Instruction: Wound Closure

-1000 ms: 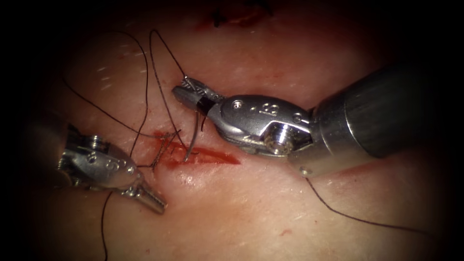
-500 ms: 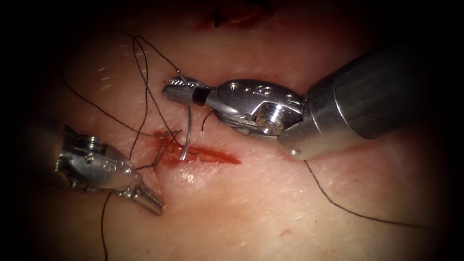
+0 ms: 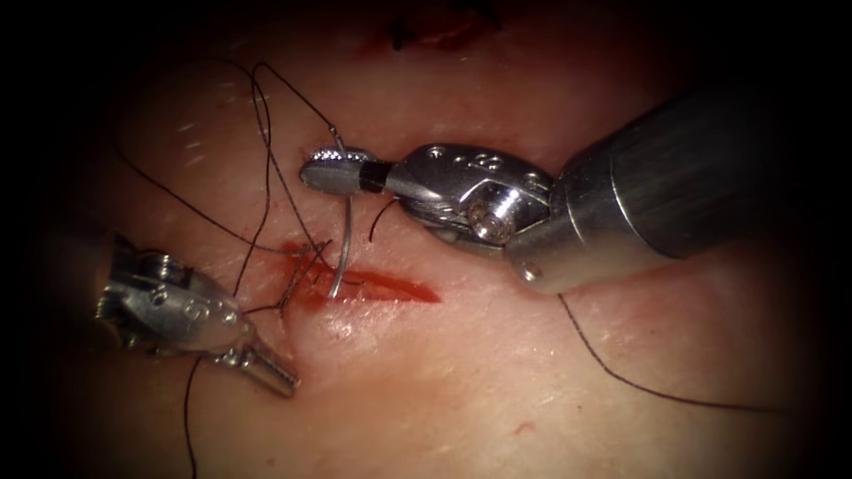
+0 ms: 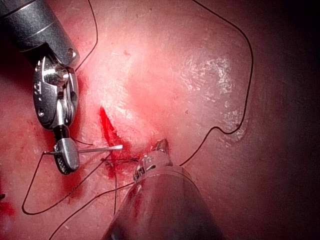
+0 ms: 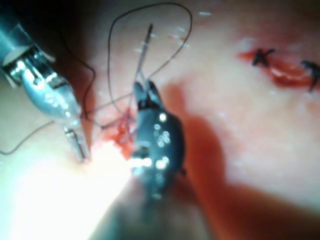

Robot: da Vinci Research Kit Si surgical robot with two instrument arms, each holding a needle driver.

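Tissue: the pale pink pork belly tissue carries everything here; a short red cut lies near its middle, with red fluid wet at the left end of the cut.
Right tool: the big silver needle driver of the right arm comes in from the right edge of the tissue; its fingers are pressed together, pinching the curved steel needle near the thread end of its curve.
Left tool: the smaller silver needle driver of the left arm sits low on the left side of the cut; its fingers look pressed together and I see nothing between them.
Thread: the thin dark thread makes loops above the left end of the cut, and one strand runs away toward the right edge of the tissue.
Needle: the curved steel needle hangs from the right tool down to the cut, its point at the left part of the cut; whether it is already in the tissue I cannot tell.
Change: in the last second the right tool turned its wrist and moved a little to the left, so the needle now stands steeper over the cut. I judge a new stitch is being prepared, not yet made.
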